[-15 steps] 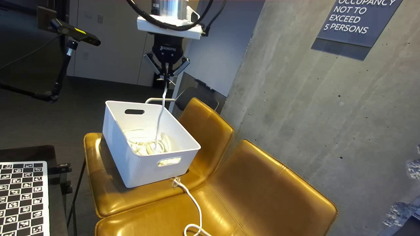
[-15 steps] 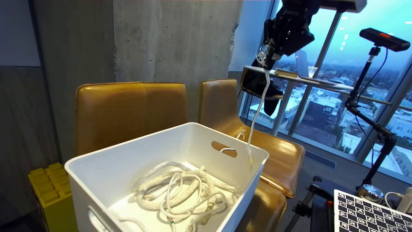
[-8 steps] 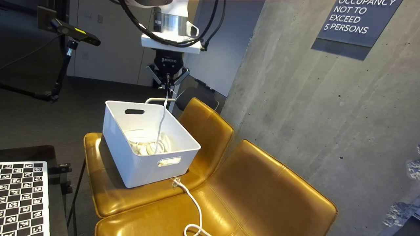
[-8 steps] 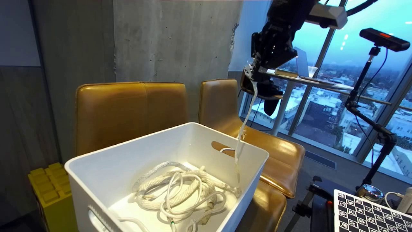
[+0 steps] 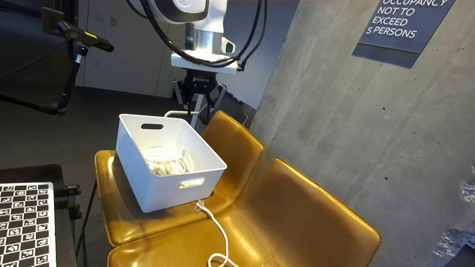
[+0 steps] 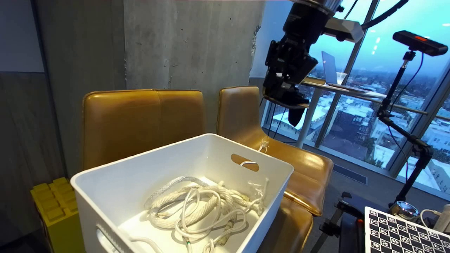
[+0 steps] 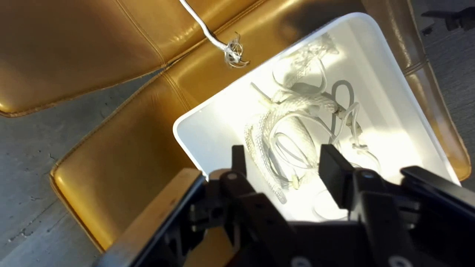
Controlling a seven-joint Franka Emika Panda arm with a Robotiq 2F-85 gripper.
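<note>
The gripper (image 5: 199, 113) hung in the air above the level of the rim of a white box (image 5: 163, 194), its two fingers (image 7: 336, 172) spread well apart with a wide gap between them. In the wrist view the box lay beneath the fingertips, and its contents could be seen through that gap. Inside, on the floor of the box, sat a loose tangle of thick and thin pale ropes (image 7: 297, 105); in an exterior view, a ragged white strand-end (image 6: 261, 194) leaned at the right side of the pile, beside the wall with the slotted handle. The box stood upright on the seat of a tan chair (image 5: 122, 218), and a second tan chair (image 5: 300, 226) stood right beside it, to the near right. Another white rope (image 7: 202, 25) lay outside the box, crossing from the second chair's seat onto the first, its frayed end (image 7: 233, 52) just beside the box wall. A checkered board (image 5: 26, 226) rested at the near left, and a camera (image 5: 85, 36) on a jointed stand rose at the far left. A concrete wall (image 5: 352, 129) bearing a dark sign (image 5: 397, 26) ran along the right. In an exterior view, a yellow block (image 6: 59, 214) stood at the left of the box.
</note>
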